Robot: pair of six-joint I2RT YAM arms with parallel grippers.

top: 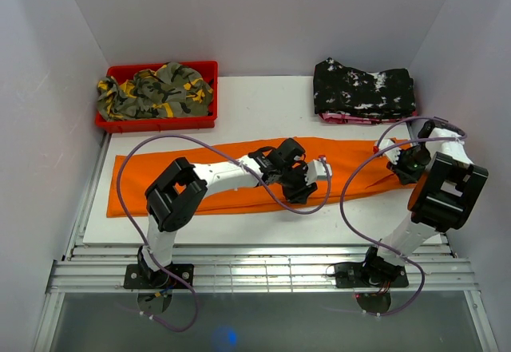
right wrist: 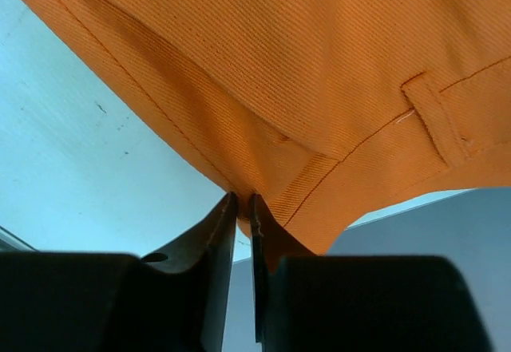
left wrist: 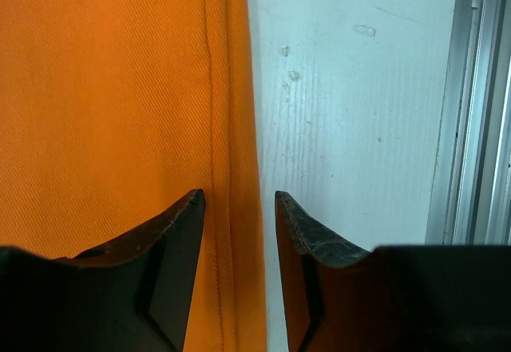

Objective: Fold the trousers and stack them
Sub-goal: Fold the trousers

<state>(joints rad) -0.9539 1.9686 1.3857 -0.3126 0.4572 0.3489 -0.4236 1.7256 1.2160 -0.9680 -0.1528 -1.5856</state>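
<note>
Two arms worked over one cloth. The trousers lay stretched flat across the middle of the white worktop. They ran left to right, from near the left edge to the right arm.

The left arm lay across the cloth. Left jaws sat low at the near long edge, parted by a moderate gap. One finger was over orange fabric, the other at the bare worktop. The seamed edge ran between them, ungripped.

Right jaws were closed tight on the waistband end, with fabric pinched between the tips. A belt loop showed just beyond.

At the far left stood a red bin holding a camouflage garment. At the far right a black speckled garment lay folded, well apart from the bin, with something pink under it.
</note>
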